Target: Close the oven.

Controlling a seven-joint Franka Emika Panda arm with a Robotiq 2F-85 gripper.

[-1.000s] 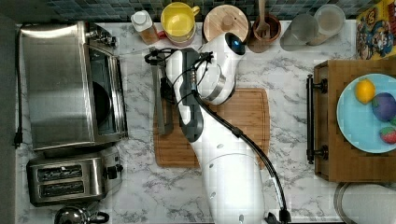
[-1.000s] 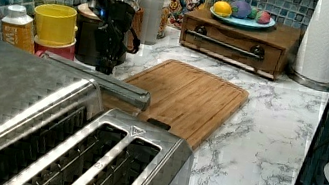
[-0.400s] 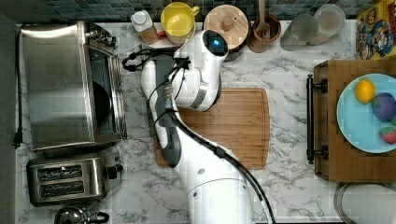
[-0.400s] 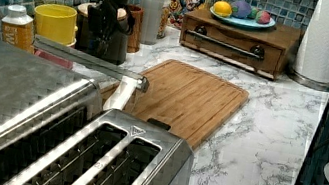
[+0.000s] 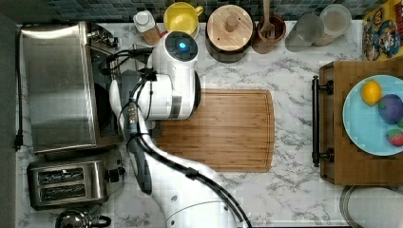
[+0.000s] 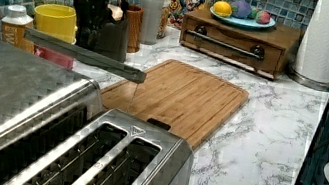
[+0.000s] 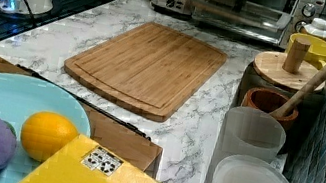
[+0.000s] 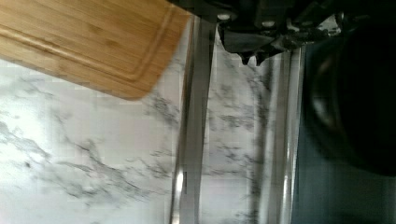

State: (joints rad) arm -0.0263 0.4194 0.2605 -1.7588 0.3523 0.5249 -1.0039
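Over the marble counter, in the top view, we see the arm (image 5: 176, 90) bent above the oven (image 5: 59, 85), which sits at the top view's left beside the cutting board (image 5: 223, 128), with the toaster (image 5: 71, 183) just below it. The arm covers the door, so from above we cannot judge its angle.

From the left view, the door handle (image 6: 85, 55) hangs in the air as a long steel bar, raised well off the counter and slanting across the frame, with the gripper (image 6: 94, 20) standing just behind it. We judge the door partly lifted, neither flat nor shut.

Across the counter in the right view, the oven (image 7: 256, 9) stands at the far end, its door (image 7: 240, 15) tilted out from the front; a gap remains at the top, as far as we can tell.

Through the wrist view, the handle (image 8: 194, 130) runs as a bright bar past the board's corner (image 8: 93, 42), with marble seen through the glass door (image 8: 243, 140) and the dark interior (image 8: 355, 93) beyond. The fingers (image 8: 254, 44) sit at the handle's end, but we cannot tell whether they are clenched on it or released.

By our reading, the lift is under way; the final push home is left.
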